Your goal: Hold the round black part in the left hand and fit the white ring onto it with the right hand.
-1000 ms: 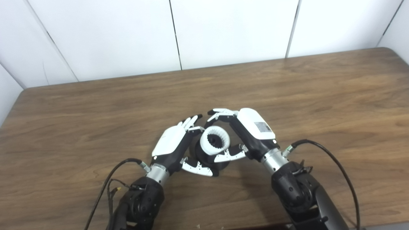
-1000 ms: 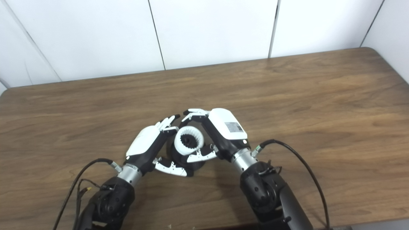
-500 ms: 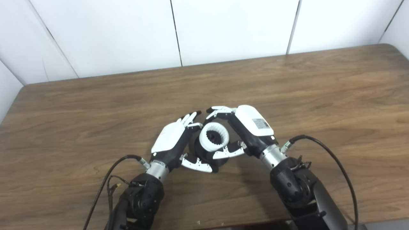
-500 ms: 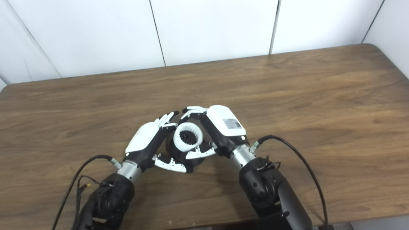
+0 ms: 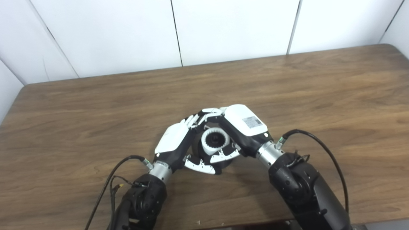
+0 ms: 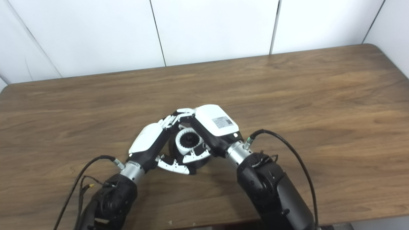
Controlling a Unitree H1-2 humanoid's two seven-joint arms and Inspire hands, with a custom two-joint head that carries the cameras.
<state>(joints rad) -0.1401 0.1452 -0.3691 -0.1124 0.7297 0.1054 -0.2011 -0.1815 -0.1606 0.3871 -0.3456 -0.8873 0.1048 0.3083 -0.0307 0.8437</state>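
At the left, the left hand (image 5: pixel 174 143) is curled around the black part (image 5: pixel 196 150), its fingers (image 5: pixel 191 120) wrapping the far side and its thumb crossing under the near side; it grips the part low over the tabletop (image 5: pixel 80 127), well in from the front edge and a little left of centre. Whether the part rests on the wood or is held just clear of it cannot be told.

In the middle, the white ring (image 5: pixel 215 141) sits on the top of the black part, its toothed inner wall facing up and a dark core showing through its hole. It looks at least partly seated, though how deep it has gone is hidden by the hands.

To the right, the right hand (image 5: pixel 244 124) is closed on the ring, fingers arched over its far rim and touching the left fingertips, thumb pressed along its near edge.

The step in hand appears to be the fitting itself: the ring is on and being pushed home. The next move probably calls for an even press straight along the part's axis, perhaps with a slight twist so the teeth engage, while the left hand holds firm; a tilted push could jam the ring.
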